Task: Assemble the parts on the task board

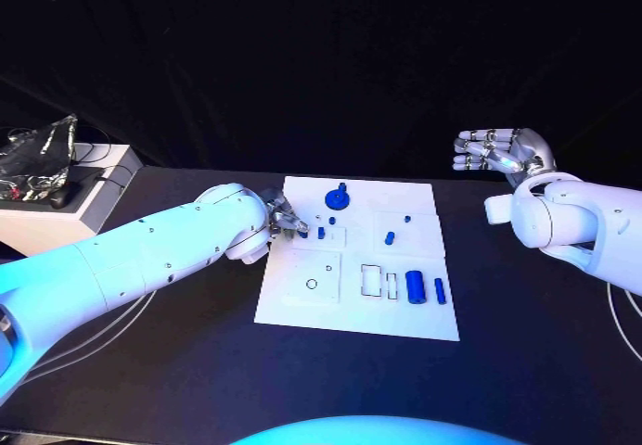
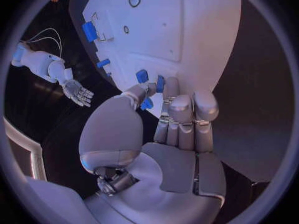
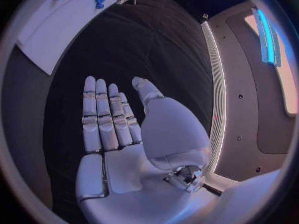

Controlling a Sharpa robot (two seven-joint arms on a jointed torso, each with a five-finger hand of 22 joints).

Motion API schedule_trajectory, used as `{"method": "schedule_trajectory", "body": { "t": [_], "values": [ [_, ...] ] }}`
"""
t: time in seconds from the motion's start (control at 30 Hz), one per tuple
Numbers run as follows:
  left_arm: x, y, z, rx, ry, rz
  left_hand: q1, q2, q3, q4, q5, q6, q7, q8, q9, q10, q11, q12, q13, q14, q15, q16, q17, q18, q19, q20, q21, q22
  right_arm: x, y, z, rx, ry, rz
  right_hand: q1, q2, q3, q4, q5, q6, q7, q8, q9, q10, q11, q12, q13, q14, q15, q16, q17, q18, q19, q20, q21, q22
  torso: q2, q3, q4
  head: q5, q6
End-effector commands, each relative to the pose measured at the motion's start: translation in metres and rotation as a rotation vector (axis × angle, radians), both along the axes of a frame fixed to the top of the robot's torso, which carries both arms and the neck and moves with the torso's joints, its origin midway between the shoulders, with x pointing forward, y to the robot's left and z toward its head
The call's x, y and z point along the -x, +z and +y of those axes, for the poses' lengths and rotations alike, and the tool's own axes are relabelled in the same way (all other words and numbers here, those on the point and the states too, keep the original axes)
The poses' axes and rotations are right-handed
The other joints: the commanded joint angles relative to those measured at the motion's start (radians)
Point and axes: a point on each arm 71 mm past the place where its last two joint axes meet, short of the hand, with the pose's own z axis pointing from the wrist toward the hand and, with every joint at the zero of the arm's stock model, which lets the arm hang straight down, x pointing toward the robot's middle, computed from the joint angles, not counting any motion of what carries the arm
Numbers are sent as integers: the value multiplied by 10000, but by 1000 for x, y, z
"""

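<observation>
Our left hand (image 2: 177, 134) sits at the task board (image 1: 301, 306) edge, fingertips at small blue parts (image 2: 142, 75); whether it holds one we cannot tell. A nudge could scatter them. Right hand (image 1: 505, 148) hovers open, empty.

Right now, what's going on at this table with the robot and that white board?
The left hand is at the left edge of the task board, fingertips on a small blue part; whether it grips it is unclear. The right hand is held open, off to the board's right. Other blue parts lie on the board.
</observation>
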Motion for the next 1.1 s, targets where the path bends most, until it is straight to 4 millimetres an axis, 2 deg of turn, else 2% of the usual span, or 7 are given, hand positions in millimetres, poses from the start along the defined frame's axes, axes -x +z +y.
{"method": "schedule_trajectory", "body": {
  "t": [0.03,0.27,0.7,0.87,0.93,1.1],
  "values": [
    [2,-4,-2,-66,-177,126,19,91,993,-973,63,253,-214,32,2,381,-346,-69,9,30,-71,20,-9,-122,58,-27,32,941,1,1,0,-3,58,-146,-40,-102,30,-20,53,-123,20,-25,-19,-80,10,-62,1,-87,18,-34,-15,-54,-63,-3,37,-16,-3,3,10,-9,-31],
    [3,-5,-3,-102,-228,197,42,79,1002,-963,58,252,-213,35,10,379,-346,-73,28,33,-71,20,-14,-119,57,-25,38,939,0,0,-1,0,32,-88,-50,-98,-42,-18,41,-222,42,-26,-20,-127,31,-57,2,-134,36,-32,-14,-57,-107,16,43,-28,-3,-4,10,5,-48],
    [3,-7,-4,-319,-312,423,51,64,989,-951,55,256,-214,32,9,388,-347,-76,37,33,-71,26,-11,-119,56,-25,43,938,1,-2,1,-20,79,-32,-35,-57,-165,-20,42,-345,81,-32,-26,-182,58,-59,2,-167,52,-32,-14,-52,-156,36,69,-32,-3,6,6,21,-66],
    [3,-8,-6,-370,-425,565,45,61,701,-890,12,307,-295,37,-13,516,-388,-72,45,37,-87,59,33,-148,55,-32,43,925,1,-2,1,-21,84,-29,-22,-46,-213,-30,43,-363,85,-29,-25,-191,61,-59,2,-171,54,-30,-13,-49,-170,41,85,-31,8,2,-6,15,-78],
    [3,-8,-8,-363,-483,599,92,119,301,-803,-27,401,-391,32,-66,628,-436,-26,73,47,-117,109,105,-187,66,-65,53,919,1,-2,1,-20,86,-28,-18,-35,-231,-31,58,-386,95,-33,-27,-199,66,-58,2,-178,57,-31,-14,-48,-178,43,92,-31,6,7,-4,19,-82],
    [3,-8,-12,-352,-548,598,146,141,59,-690,-28,506,-447,33,-139,706,-468,5,93,51,-142,134,166,-236,70,-102,43,906,1,-2,1,-16,94,-29,-18,-35,-231,-31,58,-386,95,-33,-27,-199,66,-58,2,-178,57,-31,-14,-48,-178,43,92,-31,11,10,-7,-3,-106]
  ]
}}
